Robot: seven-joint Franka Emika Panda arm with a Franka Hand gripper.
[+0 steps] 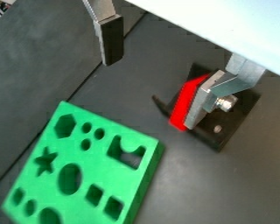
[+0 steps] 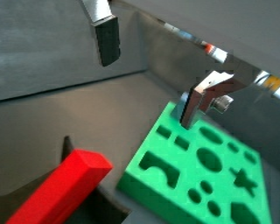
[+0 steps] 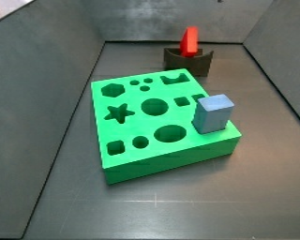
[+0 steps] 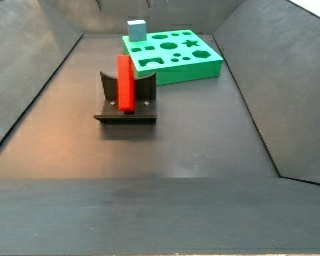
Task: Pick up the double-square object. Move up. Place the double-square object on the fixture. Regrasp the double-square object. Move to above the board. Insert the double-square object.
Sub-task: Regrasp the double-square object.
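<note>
The red double-square object (image 3: 189, 39) stands upright in the dark fixture (image 3: 190, 62) at the far end of the bin, apart from the green board (image 3: 165, 161). It also shows in a side view (image 4: 124, 80) on the fixture (image 4: 127, 110), with the board (image 4: 190, 72) behind. My gripper (image 1: 160, 70) is open and empty, and shows only in the wrist views. In a wrist view one finger (image 1: 213, 96) overlaps the red piece (image 1: 187, 103). In a wrist view one finger (image 2: 152, 74) hangs in front of the board and the other in front of the bin wall.
A grey-blue cube (image 3: 214, 112) stands on a corner of the board, also seen in a side view (image 4: 136, 28). Sloping grey bin walls (image 3: 40, 103) close in all sides.
</note>
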